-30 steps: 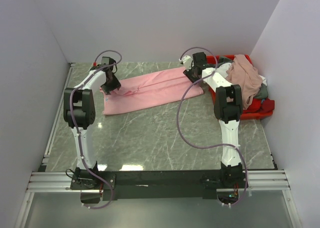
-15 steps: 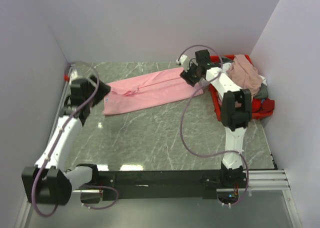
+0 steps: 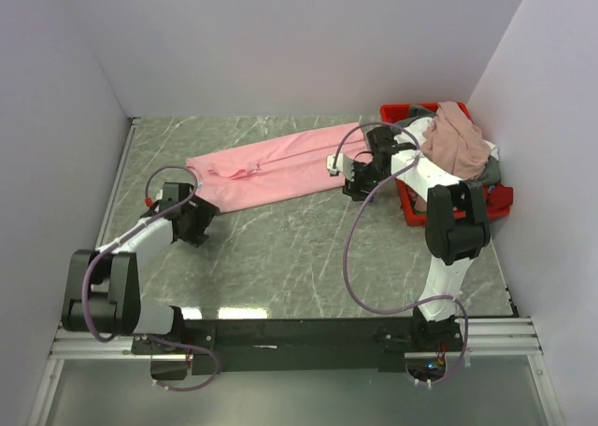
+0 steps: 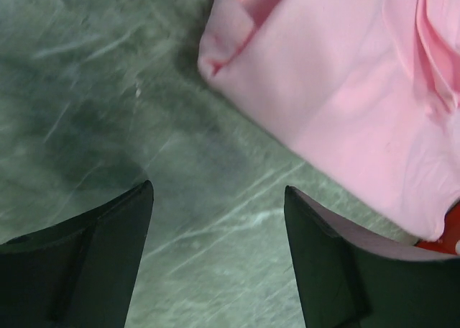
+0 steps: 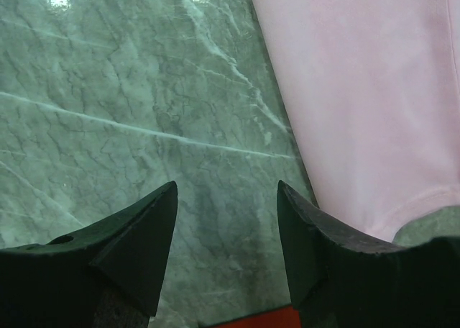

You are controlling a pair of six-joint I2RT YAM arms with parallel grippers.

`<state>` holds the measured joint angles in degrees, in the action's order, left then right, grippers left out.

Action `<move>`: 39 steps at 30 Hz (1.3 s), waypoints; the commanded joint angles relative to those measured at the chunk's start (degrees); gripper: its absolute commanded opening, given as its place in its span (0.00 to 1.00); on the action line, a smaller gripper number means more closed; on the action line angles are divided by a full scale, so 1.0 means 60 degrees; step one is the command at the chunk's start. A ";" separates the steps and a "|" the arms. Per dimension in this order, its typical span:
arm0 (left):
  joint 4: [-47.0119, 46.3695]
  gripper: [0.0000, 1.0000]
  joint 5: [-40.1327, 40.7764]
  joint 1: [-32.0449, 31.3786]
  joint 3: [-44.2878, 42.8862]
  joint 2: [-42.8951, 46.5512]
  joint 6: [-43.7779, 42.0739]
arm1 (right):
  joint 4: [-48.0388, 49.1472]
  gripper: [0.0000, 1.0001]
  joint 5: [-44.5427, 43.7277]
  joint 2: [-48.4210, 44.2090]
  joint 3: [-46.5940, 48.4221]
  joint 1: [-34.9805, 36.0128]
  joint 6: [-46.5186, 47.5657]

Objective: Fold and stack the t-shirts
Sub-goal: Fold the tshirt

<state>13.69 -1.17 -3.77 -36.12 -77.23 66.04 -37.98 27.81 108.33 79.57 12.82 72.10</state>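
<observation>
Folding stage: pink t-shirt (image 3: 271, 169) lies flat toward the tabletop's (image 3: 280, 267) far edge, apparently halved lengthwise.
Left end effector (image 3: 192, 222): open, empty, beside its left corner.
Right end effector (image 3: 360, 178): open, empty, at its right end; likely poised to regrasp.

Light pink t-shirt (image 3: 271, 169), plain. The table (image 3: 280, 248) was grey-green marble, veined white. At table's right edge: red bin (image 3: 411, 211), dusty rose shirt (image 3: 455, 138), grey shirt (image 3: 492, 169).
</observation>
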 commanded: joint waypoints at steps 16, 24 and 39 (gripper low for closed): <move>-0.0524 0.29 0.1426 0.0599 -0.1744 -0.2904 0.0845 | 0.0718 0.64 -0.0606 -0.0376 -0.0679 0.0002 0.1825; -0.0495 0.10 0.1440 0.1023 -0.1554 -0.2422 0.0244 | 0.2782 0.62 -0.2232 0.0648 -0.0401 0.0105 0.1783; -0.0013 0.07 0.0679 0.1595 -0.2591 -0.2874 -0.0796 | 0.3895 0.10 -0.4034 0.1430 -0.0544 0.0675 0.1886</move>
<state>11.33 3.86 4.51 -47.46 -93.21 64.95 -15.81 5.34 118.52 78.63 16.10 83.05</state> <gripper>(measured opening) 0.102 0.123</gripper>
